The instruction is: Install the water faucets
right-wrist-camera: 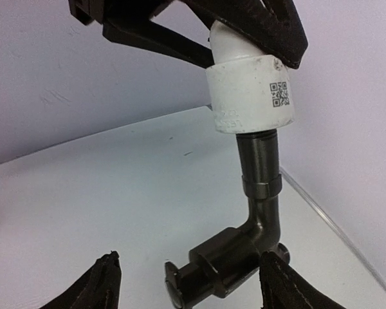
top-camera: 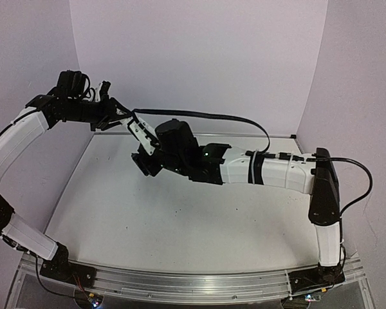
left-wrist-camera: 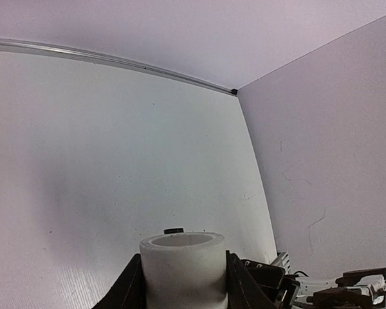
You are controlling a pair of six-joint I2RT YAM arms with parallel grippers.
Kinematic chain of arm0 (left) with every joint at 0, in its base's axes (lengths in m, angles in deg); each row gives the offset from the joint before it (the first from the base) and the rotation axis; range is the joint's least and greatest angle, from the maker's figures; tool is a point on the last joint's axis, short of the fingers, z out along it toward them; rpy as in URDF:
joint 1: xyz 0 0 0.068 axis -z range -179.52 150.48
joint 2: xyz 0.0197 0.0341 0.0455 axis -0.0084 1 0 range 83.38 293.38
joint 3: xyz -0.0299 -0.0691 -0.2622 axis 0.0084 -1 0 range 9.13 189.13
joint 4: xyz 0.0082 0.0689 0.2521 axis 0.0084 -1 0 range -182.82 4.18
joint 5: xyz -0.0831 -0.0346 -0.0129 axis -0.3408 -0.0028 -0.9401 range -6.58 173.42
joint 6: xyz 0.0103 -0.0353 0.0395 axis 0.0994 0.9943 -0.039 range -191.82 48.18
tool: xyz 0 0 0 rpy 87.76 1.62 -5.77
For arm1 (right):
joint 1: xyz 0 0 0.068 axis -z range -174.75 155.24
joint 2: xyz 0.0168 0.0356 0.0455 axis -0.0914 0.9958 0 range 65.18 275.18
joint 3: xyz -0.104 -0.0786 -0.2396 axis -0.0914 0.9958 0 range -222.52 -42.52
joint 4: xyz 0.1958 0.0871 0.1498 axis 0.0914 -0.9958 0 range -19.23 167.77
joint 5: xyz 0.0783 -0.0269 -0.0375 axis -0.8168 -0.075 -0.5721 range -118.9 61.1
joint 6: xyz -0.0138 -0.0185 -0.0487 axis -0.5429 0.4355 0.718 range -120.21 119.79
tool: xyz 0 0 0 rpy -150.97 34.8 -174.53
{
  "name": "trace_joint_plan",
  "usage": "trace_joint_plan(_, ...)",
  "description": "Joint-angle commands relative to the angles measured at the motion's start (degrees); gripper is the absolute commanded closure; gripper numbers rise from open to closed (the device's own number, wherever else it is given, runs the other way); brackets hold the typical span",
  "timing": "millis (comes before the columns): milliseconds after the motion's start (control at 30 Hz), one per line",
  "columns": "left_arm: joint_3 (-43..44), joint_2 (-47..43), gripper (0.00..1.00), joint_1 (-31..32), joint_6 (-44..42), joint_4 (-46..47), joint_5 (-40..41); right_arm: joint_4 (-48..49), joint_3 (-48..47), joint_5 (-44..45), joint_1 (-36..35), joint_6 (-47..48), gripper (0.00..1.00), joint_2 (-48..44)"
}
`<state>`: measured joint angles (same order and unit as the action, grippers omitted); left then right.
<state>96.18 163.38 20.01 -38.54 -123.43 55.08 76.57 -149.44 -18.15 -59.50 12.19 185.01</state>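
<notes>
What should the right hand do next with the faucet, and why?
Probably close on the black faucet. The right hand stands open with the faucet's lower bend between its fingers, while the left hand grips the white fitting above it. A grip would likely be needed to turn the faucet further in.

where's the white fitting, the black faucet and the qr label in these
white fitting (right-wrist-camera: 241, 90), right wrist view, on its cylinder wall
black faucet (right-wrist-camera: 258, 161), right wrist view, on its upright stem
qr label (right-wrist-camera: 280, 94), right wrist view, on the printed square
</notes>
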Motion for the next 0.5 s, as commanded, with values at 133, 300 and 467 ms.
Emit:
trace_joint_plan(133,1.7,-0.7,1.0,-0.1,1.6,2.4,-2.2,-0.5,-10.2,17.7,-0.7,12.2,0.4,6.7)
trace_joint_plan(300,1.0,-0.6,1.0,-0.1,-0.7,2.4,-4.8,-0.5,-9.8,15.7,-0.7,12.4,0.65,5.9)
trace_joint_plan(467,-0.2,-0.3,1.0,-0.1,-7.1,2.4,-8.1,-0.6,-5.0,3.3,-0.7,11.5,0.93,1.8)
